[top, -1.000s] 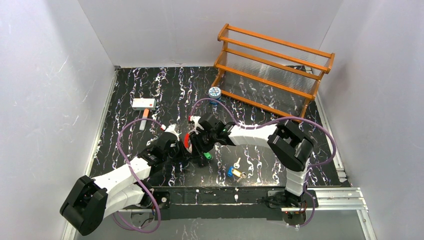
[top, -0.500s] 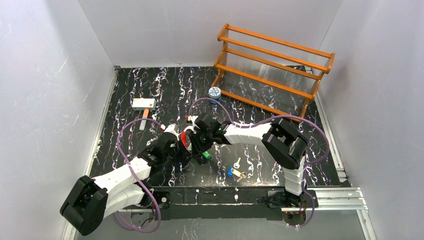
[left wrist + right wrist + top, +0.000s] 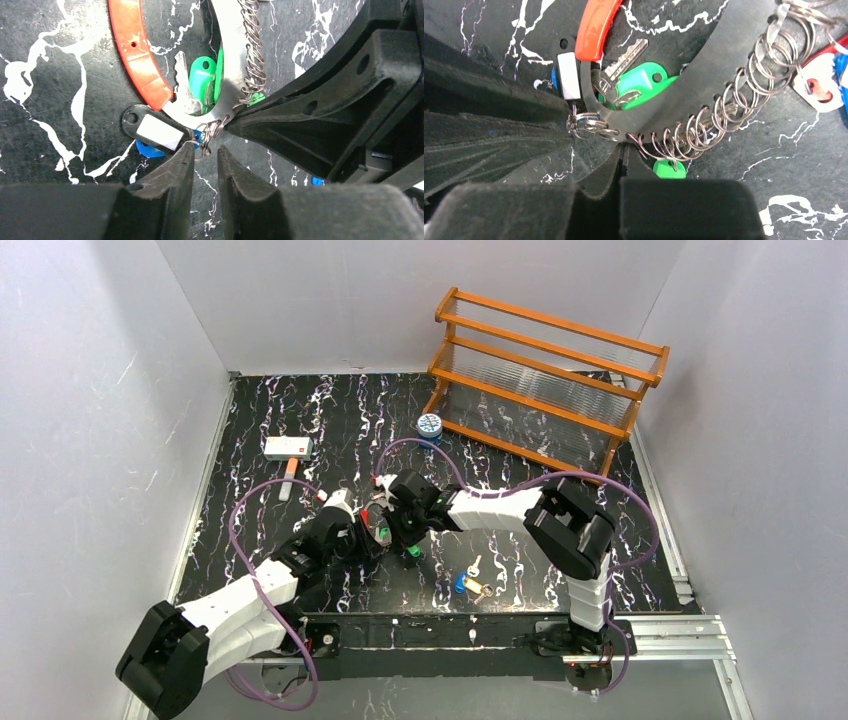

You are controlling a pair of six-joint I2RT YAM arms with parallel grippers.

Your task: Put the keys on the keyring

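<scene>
Change: over the last second the right arm pushed leftward, so both grippers now crowd the large flat silvery keyring.
Meaning: we judge that one threading is under way and not finished.
Right gripper: pinched closed on the keyring's outer edge.
Left gripper: narrow, with a small wire loop at its tips; we cannot tell if the hold is firm.
Keys: the green-headed key lies inside the keyring's curve; the blue and gold keys lie loose, near-right of the keyring.
Room: the orange wooden rack is well behind the keyring; open black marbled table is to its far left.
</scene>
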